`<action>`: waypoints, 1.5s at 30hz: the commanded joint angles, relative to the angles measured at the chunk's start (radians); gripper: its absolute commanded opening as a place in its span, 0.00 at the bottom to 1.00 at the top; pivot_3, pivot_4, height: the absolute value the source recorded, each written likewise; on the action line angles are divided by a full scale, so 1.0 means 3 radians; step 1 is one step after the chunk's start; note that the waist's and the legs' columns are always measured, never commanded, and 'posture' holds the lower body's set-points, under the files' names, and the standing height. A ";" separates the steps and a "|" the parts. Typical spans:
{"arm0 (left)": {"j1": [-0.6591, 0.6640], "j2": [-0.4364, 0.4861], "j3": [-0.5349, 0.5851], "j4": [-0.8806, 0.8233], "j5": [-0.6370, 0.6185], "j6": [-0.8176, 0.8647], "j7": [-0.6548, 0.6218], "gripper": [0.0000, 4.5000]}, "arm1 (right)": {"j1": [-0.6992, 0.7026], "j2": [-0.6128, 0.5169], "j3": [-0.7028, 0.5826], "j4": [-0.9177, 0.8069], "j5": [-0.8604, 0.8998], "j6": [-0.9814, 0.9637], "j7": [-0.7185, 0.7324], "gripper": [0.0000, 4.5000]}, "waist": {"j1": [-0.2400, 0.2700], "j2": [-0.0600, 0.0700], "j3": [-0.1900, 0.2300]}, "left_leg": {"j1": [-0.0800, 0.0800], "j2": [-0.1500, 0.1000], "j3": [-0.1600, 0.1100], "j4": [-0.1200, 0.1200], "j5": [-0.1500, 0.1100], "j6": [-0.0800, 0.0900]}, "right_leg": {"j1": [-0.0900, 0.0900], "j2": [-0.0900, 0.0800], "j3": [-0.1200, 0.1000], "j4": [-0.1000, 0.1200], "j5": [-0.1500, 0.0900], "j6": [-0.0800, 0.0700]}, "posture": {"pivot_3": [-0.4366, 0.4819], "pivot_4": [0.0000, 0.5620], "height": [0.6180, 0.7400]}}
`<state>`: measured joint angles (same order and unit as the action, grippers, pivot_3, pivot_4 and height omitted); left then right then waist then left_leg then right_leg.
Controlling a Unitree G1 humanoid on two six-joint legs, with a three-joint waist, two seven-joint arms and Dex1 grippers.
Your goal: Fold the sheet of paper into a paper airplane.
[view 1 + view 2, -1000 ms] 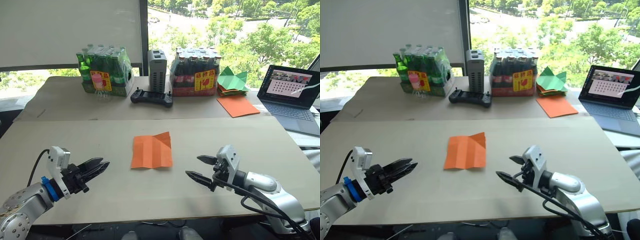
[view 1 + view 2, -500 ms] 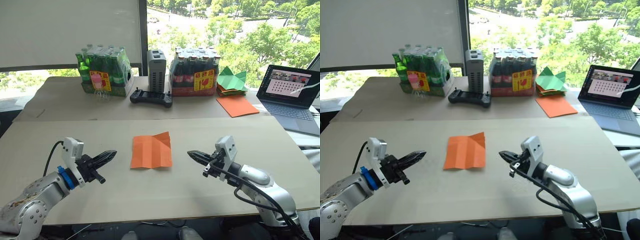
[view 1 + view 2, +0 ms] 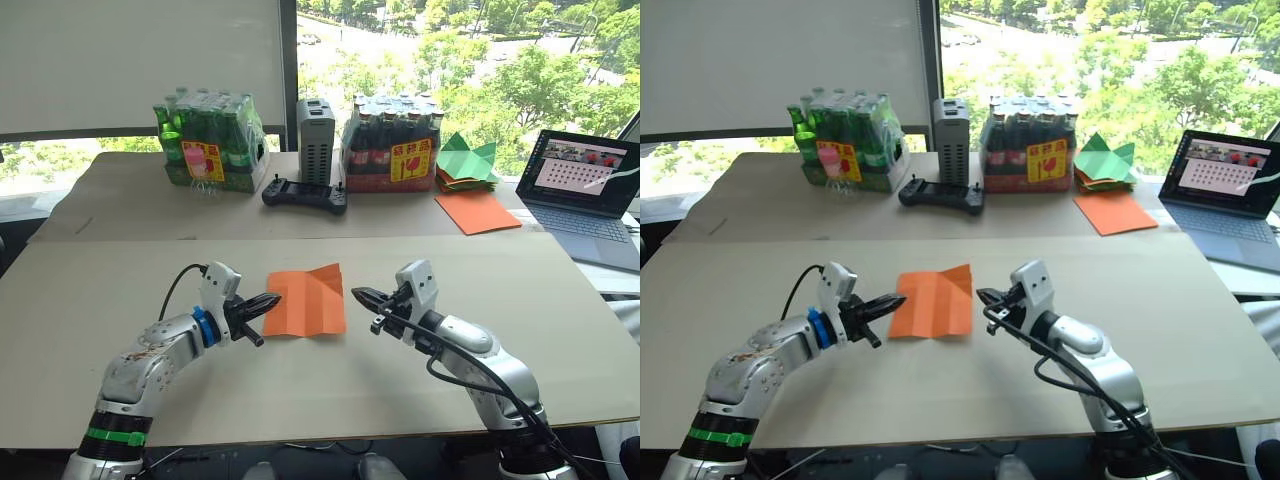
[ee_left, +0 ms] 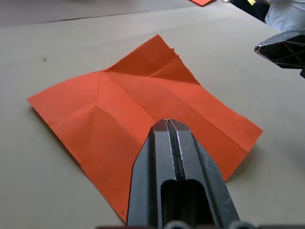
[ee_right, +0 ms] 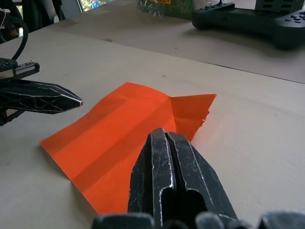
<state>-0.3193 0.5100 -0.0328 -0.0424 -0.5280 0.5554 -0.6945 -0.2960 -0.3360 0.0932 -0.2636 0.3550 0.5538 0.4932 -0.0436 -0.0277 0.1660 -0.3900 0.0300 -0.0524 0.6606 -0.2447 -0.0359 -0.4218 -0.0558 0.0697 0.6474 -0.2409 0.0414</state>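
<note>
Tan tabletop (image 3: 120, 300) runs under big windows w/ green trees outside. Sheet of paper (image 3: 304, 300), bright orange w/ crease lines, lies flat near table centre, its far-right corner folded into a small triangular flap. Left gripper (image 3: 270, 300) sits at the sheet's 9 o'clock edge, fingers pressed together w/ nothing between them, tips right at or just over the paper's edge; whether they touch it I can't tell. Right gripper (image 3: 360, 297) sits at the sheet's 3 o'clock, just beside the edge, fingers also clenched together and empty. At 12 o'clock from the sheet, on the far table: a black controller (image 3: 304, 194), a grey box (image 3: 314, 139) behind it, a green bottle pack (image 3: 208, 143) at approx. 11 o'clock, a dark bottle pack (image 3: 392, 146) at 1 o'clock. Further at 2 o'clock: a larger smooth orange sheet (image 3: 476, 211), green paper shapes (image 3: 466, 160), and an open laptop (image 3: 585, 190).
</note>
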 commanded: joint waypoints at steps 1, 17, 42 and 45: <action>-0.0148 -0.0054 -0.0120 0.0166 0.0209 -0.0199 -0.0124 0.00 | -0.0046 0.0050 -0.0004 -0.0002 -0.0127 -0.0108 -0.0113 0.00 | 0.0000 0.0000 0.0000 | 0.0000 0.0000 0.0000 0.0000 0.0000 0.0000 | 0.0000 0.0000 0.0000 0.0000 0.0000 0.0000 | 0.48 0.27 1.00; -0.0239 -0.0214 -0.0196 0.0763 0.0673 -0.0569 -0.0298 0.00 | 0.0011 -0.0001 0.0312 0.0042 -0.0640 0.0110 -0.0282 0.00 | 0.0000 0.0001 -0.0001 | 0.0003 0.0000 0.0000 0.0000 0.0000 0.0000 | 0.0002 0.0000 0.0000 0.0002 0.0000 0.0000 | 0.48 0.27 1.00; -0.0133 -0.0232 -0.0125 0.0655 0.0762 -0.0523 -0.0266 0.00 | -0.0351 0.0729 0.0625 0.0376 -0.0639 0.0110 -0.0288 0.00 | -0.0012 0.0002 -0.0002 | 0.0004 0.0000 -0.0002 0.0000 0.0000 0.0000 | 0.0002 0.0000 0.0000 0.0004 0.0000 0.0000 | 0.48 0.27 1.00; -0.0121 -0.0227 -0.0108 0.0642 0.0758 -0.0513 -0.0257 0.00 | -0.0377 0.0782 0.0687 0.0469 -0.0687 0.0061 -0.0286 0.00 | -0.0015 0.0002 -0.0002 | 0.0004 0.0001 -0.0002 0.0000 0.0000 0.0000 | 0.0001 0.0000 0.0000 0.0005 0.0000 0.0000 | 0.48 0.27 1.00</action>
<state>-0.3754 0.4316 -0.0723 0.1609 -0.3123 0.3892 -0.7749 -0.3883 -0.1124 0.2903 -0.1165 0.1588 0.6076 0.4094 -0.0481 -0.0272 0.1655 -0.3887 0.0301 -0.0529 0.6606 -0.2447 -0.0358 -0.4214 -0.0557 0.0696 0.6487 -0.2409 0.0415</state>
